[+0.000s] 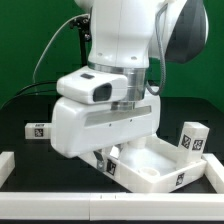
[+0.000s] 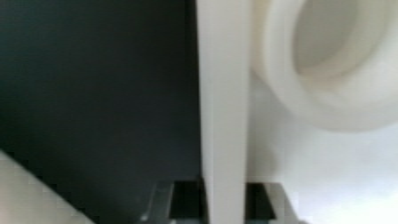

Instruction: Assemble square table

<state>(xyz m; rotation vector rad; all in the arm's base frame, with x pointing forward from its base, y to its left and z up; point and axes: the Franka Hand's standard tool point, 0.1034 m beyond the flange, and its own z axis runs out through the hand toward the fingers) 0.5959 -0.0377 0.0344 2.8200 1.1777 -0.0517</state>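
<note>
The square table's white tray-like top point(image 1: 160, 165) lies on the black table at the exterior view's right of centre. My gripper point(image 1: 125, 146) comes down on its near-left rim, and the fingers show below the big white hand there. In the wrist view the top's raised rim point(image 2: 224, 100) runs straight between my two dark fingers point(image 2: 183, 205), which both touch it; the gripper point(image 2: 224, 206) is shut on that rim. A round leg socket point(image 2: 347, 60) shows in the tray floor. One tagged leg point(image 1: 37, 128) lies at the left and one more point(image 1: 191, 138) stands at the right.
Plain white bars without tags lie along the left point(image 1: 14, 165) and the front point(image 1: 100, 207) of the work area. A green backdrop and black cables stand behind the arm.
</note>
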